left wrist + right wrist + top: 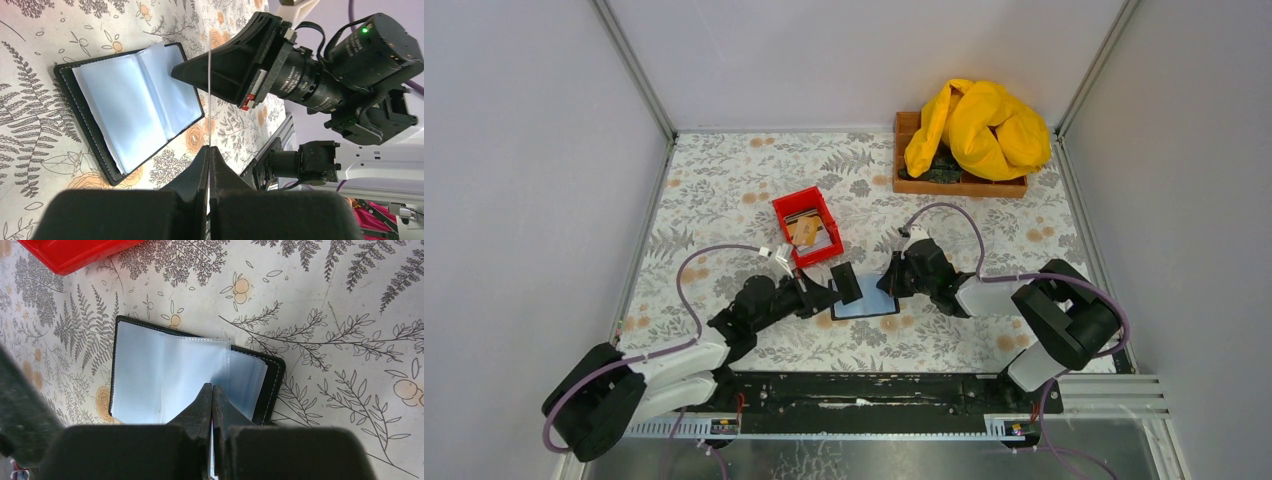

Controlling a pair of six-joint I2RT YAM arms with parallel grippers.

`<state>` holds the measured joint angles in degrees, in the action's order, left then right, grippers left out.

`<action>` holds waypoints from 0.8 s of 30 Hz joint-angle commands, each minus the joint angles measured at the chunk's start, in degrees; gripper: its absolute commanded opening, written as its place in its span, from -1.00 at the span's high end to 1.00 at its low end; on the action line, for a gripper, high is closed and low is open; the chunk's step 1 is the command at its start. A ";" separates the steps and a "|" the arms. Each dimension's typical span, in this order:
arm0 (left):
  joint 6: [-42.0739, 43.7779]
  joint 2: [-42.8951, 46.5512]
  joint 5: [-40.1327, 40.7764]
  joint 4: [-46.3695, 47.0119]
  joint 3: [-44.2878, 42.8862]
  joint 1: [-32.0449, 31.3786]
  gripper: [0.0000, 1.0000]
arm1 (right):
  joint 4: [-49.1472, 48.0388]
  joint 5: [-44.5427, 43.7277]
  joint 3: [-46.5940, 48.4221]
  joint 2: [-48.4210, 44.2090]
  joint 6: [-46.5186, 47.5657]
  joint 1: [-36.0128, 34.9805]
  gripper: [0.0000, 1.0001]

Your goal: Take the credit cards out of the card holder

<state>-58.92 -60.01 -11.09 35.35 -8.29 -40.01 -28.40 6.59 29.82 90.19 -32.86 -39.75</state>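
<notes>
The card holder is laid open on the floral tabletop — black cover, white stitching, pale blue-grey clear sleeves. One sleeve is pinched by the closed right end effector; a dark credit card is clamped in the left end effector — just beside the holder.

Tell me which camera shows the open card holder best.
Left wrist view: the card holder lies open, both pale pages and nearly all its black border visible. Right wrist view hides its near edge; top view shows it small, partly covered.
</notes>
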 commanded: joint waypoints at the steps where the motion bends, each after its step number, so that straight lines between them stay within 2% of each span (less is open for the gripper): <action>1: 2.70 6.30 1.43 -8.17 -0.29 0.46 1.00 | 0.60 1.39 -0.28 -1.30 1.61 0.55 1.00; 6: 3.25 11.71 -0.31 -6.94 0.81 0.57 1.00 | -9.80 12.72 -5.81 -10.67 2.24 1.11 1.00; 10: 3.03 16.95 -1.36 -5.13 1.52 0.63 1.00 | -19.10 23.48 -8.54 -19.77 -1.87 1.12 1.00; 12: 3.26 18.78 -2.44 -5.16 1.25 0.63 1.00 | -18.13 25.14 -8.46 -24.61 -3.71 1.08 0.84; 15: 3.14 20.13 -4.10 -4.90 0.47 0.63 1.00 | -16.12 24.96 -8.54 -30.53 -5.29 1.07 0.34; 17: 2.74 20.15 -5.19 -3.77 0.22 0.63 1.00 | -14.82 24.90 -8.52 -33.08 -5.77 1.07 0.14; 19: 1.66 20.04 -5.64 -1.64 0.61 0.68 1.00 | -15.18 25.80 -8.58 -34.53 -6.93 1.05 0.06; 24: -1.19 20.50 -5.83 3.47 1.70 0.65 1.00 | -16.06 26.41 -9.94 -36.60 -8.10 0.99 0.04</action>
<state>-58.06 -40.40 -15.27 31.40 -7.25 -39.68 -42.33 31.09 20.64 55.27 -39.29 -38.94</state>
